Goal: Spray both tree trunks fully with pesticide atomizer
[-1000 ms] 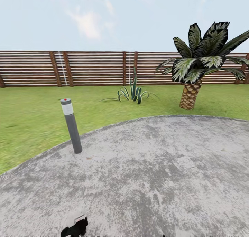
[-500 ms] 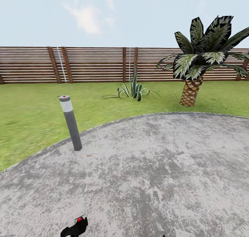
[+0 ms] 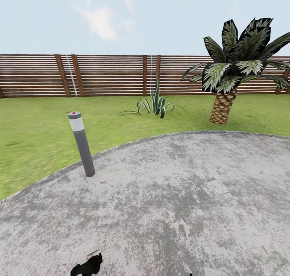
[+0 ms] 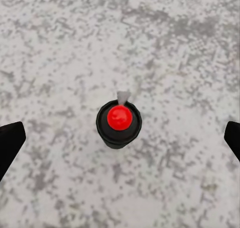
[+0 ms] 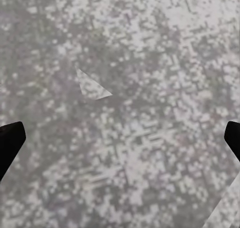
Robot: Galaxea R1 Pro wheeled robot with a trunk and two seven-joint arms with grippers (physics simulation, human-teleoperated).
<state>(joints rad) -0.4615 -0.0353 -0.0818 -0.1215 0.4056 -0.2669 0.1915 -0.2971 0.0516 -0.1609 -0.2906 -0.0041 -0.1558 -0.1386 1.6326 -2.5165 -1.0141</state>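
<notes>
Since half a second ago we see almost no change: the grey cylindrical bollard with a red dot (image 3: 81, 148) sits marginally left. The green grass lawn (image 3: 36, 131) borders mottled grey concrete paving (image 3: 169, 195). The left gripper (image 4: 120, 138) is spread above a black round object with a red top (image 4: 119, 123), apart from it. The right gripper (image 5: 120, 138) is spread over bare paving.
</notes>
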